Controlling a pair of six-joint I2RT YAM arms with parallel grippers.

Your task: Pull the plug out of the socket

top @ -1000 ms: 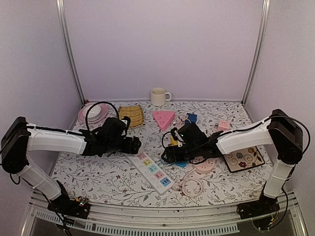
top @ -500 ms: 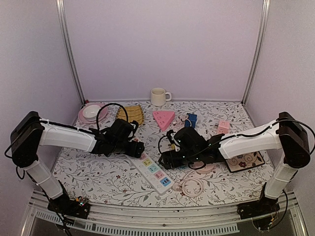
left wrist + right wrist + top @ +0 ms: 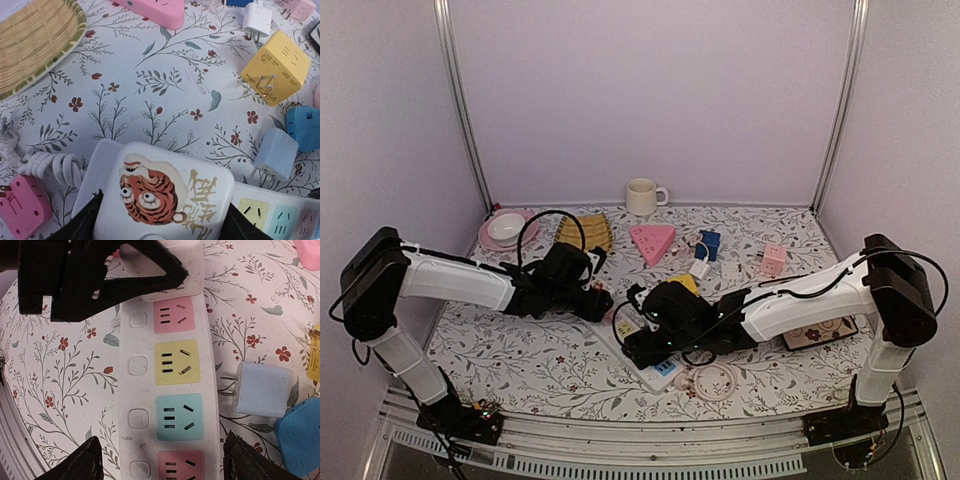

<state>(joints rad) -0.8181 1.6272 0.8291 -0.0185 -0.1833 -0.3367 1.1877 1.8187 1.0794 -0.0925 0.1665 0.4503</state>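
Item 1, left claw [image 3: 599, 303]: clenched on the tiger-printed plug [image 3: 167, 192], one finger against each side. The plug sits seated in the end of the socket strip [image 3: 172, 365] on the floral worktop [image 3: 125, 95].
Item 2, right claw [image 3: 162, 450]: released, fingers spread wide astride the strip's coloured sockets.
Item 3, pale blue adapter [image 3: 262, 390]: loose, ahead-right of the right claw, just beside the strip.
Item 4, pink plug [image 3: 22, 206]: just left of the left claw.

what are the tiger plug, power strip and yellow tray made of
The tiger plug looks like smooth white moulded plastic, with rounded edges and a printed picture. The power strip seems matt white plastic with pastel socket faces. The tray looks woven, bamboo or straw, by its ribbed weave.
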